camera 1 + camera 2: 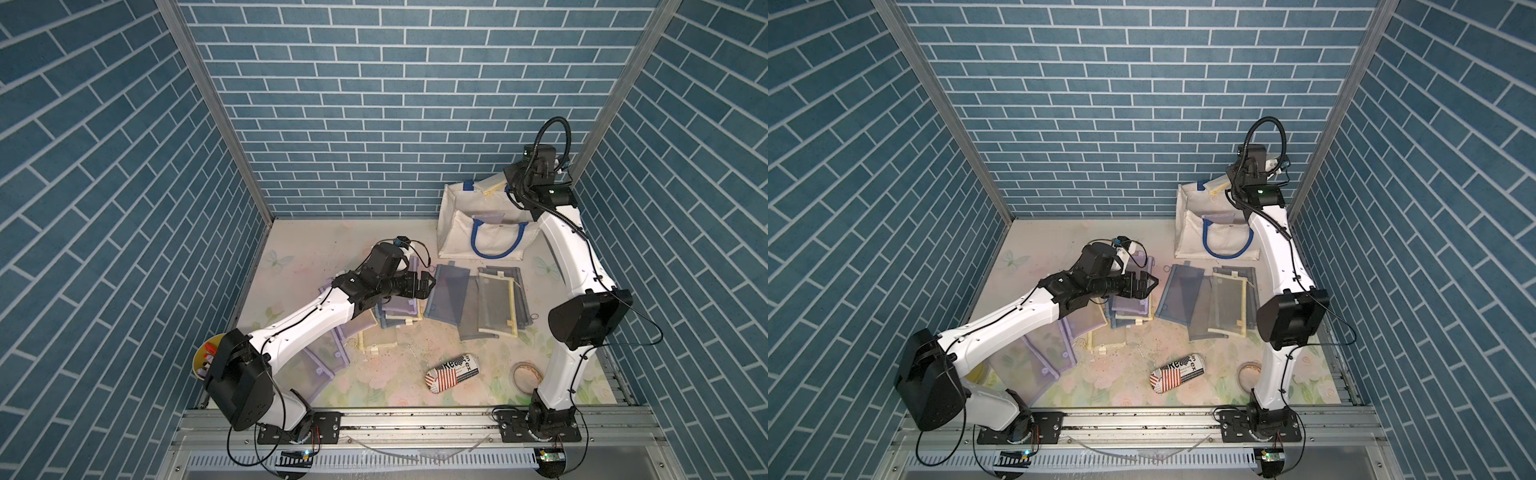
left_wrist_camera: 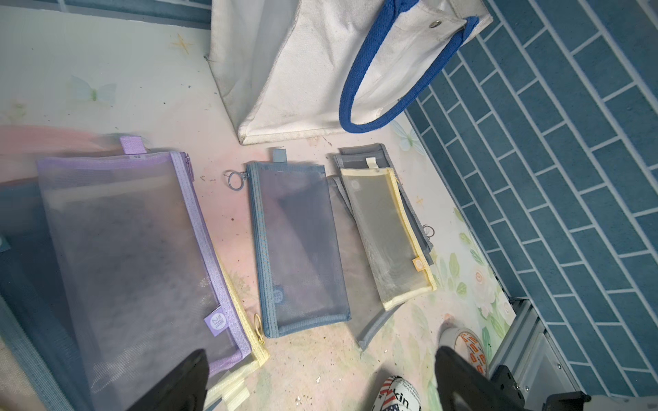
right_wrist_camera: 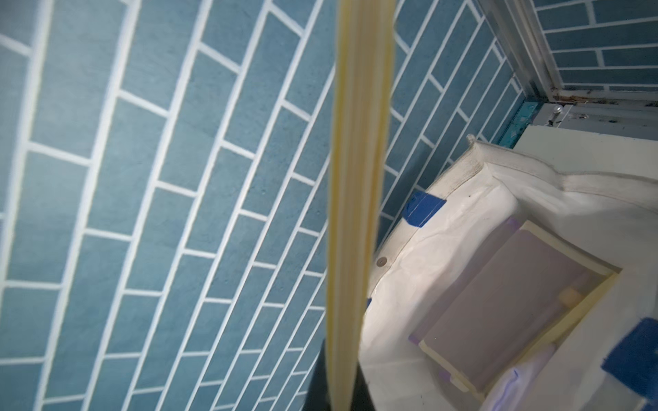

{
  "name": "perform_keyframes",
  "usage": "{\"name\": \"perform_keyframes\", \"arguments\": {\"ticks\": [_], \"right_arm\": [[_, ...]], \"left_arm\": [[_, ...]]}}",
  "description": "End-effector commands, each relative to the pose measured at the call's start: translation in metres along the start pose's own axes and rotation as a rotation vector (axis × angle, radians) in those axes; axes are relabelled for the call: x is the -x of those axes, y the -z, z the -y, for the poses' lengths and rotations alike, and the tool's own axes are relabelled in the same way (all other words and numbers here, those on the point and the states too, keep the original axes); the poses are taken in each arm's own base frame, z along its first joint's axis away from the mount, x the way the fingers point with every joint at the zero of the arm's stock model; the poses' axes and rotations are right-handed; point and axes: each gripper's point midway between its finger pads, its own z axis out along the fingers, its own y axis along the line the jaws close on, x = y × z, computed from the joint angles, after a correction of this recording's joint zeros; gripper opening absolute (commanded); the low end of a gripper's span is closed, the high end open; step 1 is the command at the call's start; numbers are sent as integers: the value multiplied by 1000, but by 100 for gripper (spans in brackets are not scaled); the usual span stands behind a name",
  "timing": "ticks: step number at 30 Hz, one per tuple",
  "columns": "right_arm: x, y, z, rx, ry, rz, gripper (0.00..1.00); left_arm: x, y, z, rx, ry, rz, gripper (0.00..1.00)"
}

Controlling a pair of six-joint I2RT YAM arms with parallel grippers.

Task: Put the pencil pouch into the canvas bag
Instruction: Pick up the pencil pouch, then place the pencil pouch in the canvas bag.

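Note:
The off-white canvas bag [image 1: 457,237] [image 1: 1190,237] with blue handles stands open at the back right, and its outer wall [image 2: 302,71] shows in the left wrist view. My right gripper [image 3: 343,389] is shut on a yellow-edged pencil pouch [image 3: 359,178], holding it edge-on above the bag's mouth; its yellow edge [image 1: 494,189] pokes out over the bag's back rim. A grey mesh pouch with a yellow border [image 3: 516,302] lies inside the bag on a purple one. My left gripper [image 1: 430,284] [image 2: 320,386] hangs open and empty over the table's middle.
Several mesh pouches lie on the floral table: purple [image 2: 135,249], blue [image 2: 295,249], yellow [image 2: 388,235]. A printed flag-pattern case [image 1: 453,372] and a tape roll [image 1: 525,376] sit near the front. A yellow bowl [image 1: 205,357] is at the front left. Blue brick walls enclose three sides.

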Motion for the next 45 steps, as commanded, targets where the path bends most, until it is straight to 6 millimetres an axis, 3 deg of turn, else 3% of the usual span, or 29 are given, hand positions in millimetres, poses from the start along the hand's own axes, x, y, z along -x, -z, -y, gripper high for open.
{"name": "perform_keyframes", "arguments": {"ticks": [1, 8, 13, 14, 27, 28, 34, 41, 45], "right_arm": [[13, -9, -1, -32, -83, 87, 0], [-24, -43, 24, -121, -67, 62, 0], [-52, -49, 35, -149, -80, 16, 0], [-66, -61, 48, -179, -74, 1, 0], [-104, -69, 78, -239, -119, -26, 0], [-102, -64, 71, -213, -133, -21, 0], [-110, -61, 74, -213, -98, -62, 28], [-101, -47, 61, -187, 62, -128, 88], [-92, -30, 53, -180, 146, -150, 99]], "left_arm": [[1, 7, -6, 26, -17, 29, 99], [9, 3, -8, 28, -12, 60, 99], [12, -3, -11, 29, -6, 62, 99], [12, -5, -12, 29, -5, 59, 99], [12, -1, -27, 40, 34, 72, 99], [12, 0, -26, 38, 35, 72, 99], [8, 6, -35, 55, 67, 74, 99], [7, 25, -50, 85, 79, 69, 99], [0, 32, -62, 99, 106, 40, 99]]}}
